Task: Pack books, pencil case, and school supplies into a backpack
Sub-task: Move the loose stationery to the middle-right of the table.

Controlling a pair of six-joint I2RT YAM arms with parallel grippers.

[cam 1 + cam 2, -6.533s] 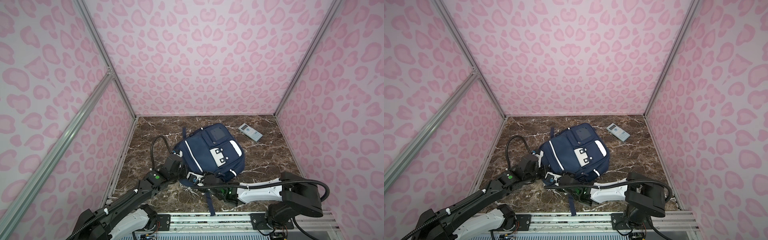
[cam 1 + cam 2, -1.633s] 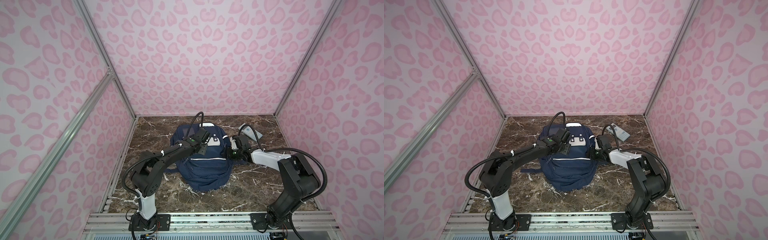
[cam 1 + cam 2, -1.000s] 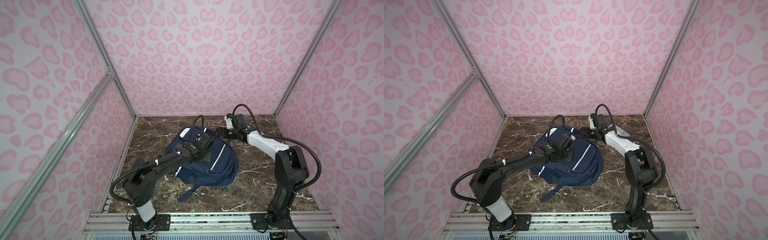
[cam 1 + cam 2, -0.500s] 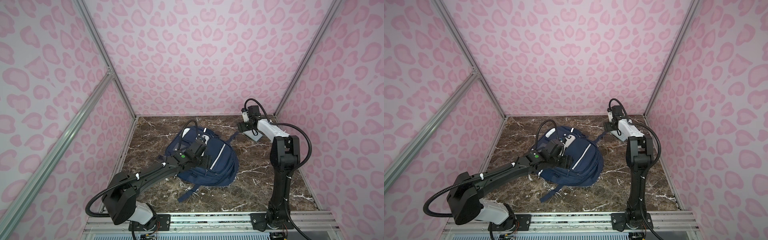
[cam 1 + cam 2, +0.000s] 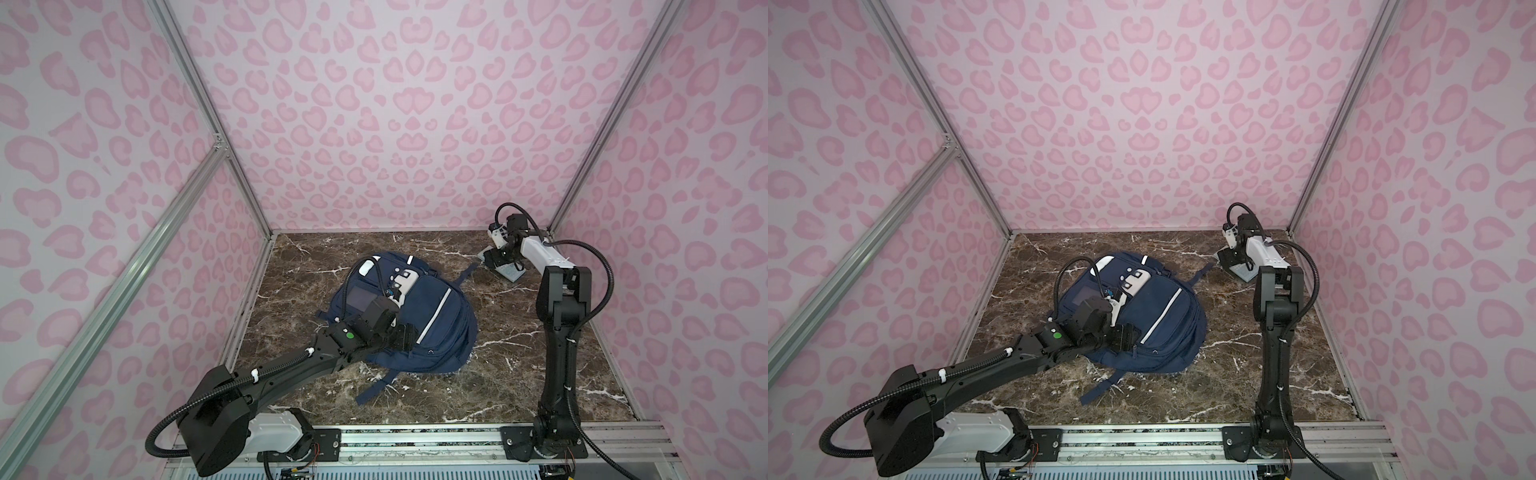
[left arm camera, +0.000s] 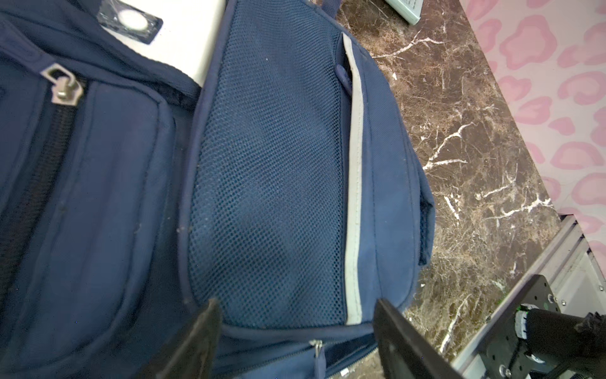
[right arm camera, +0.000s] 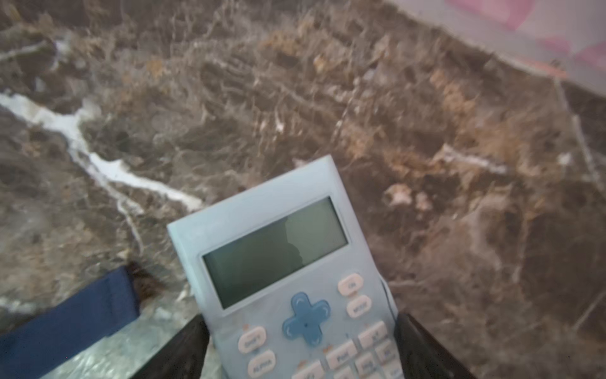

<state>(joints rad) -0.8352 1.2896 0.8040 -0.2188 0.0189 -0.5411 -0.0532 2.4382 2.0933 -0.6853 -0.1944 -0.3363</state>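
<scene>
While the calculator (image 7: 275,249) lies out on the counter (image 5: 478,374), packing is not finished; it sits in the far right corner, well apart from the backpack (image 5: 432,328), seen in both top views (image 5: 1246,274).

Right gripper (image 7: 300,323) is down on it; in the right wrist view the jaws stand wide, one at each long edge of the calculator; whether they already pinch it or only flank it, cannot tell; the calculator looks flat on the counter, not lifted.

The backpack lies flat mid-counter, front pockets up, one strap end (image 7: 65,328) reaching close to the calculator; no books, pencil case, clear ruler-like pack or red booklet show anywhere on the counter in either top view; my guess is they are inside the bag already, though the frames do not show its inside.

Left gripper (image 6: 296,308) hangs over the near end of the backpack beside the mesh side panel; jaws open, holding nothing; a zip just under them looks part-open, not sure which pocket.

Judged progress: late stage; left to do looks like grasping the calculator, carrying it across to the bag, getting it into an opening, then maybe zipping up; the left arm seems placed to hold the bag or its opening for that.
</scene>
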